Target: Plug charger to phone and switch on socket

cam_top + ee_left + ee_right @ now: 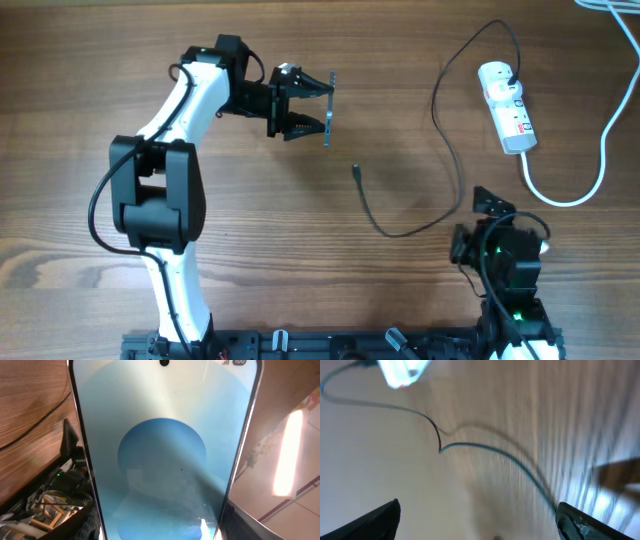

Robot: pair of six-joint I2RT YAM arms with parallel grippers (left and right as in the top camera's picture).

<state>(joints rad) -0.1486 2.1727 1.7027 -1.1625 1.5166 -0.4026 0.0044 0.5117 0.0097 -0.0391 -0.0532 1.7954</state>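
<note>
My left pincer [318,107] clamps the phone [165,460]. My right pincer [494,203] is apart; the charger [357,173] tip lies at its nine o'clock.

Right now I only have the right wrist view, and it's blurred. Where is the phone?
Observer: The left gripper holds the phone on edge, its screen facing the left wrist camera.
Operator: And the connector tip?
Observer: The connector tip lies on the table, apart from the phone, between the two arms.
Operator: Is the other end plugged in?
Observer: The plug sits at the far end of the socket; I cannot tell whether the switch is on.
</note>
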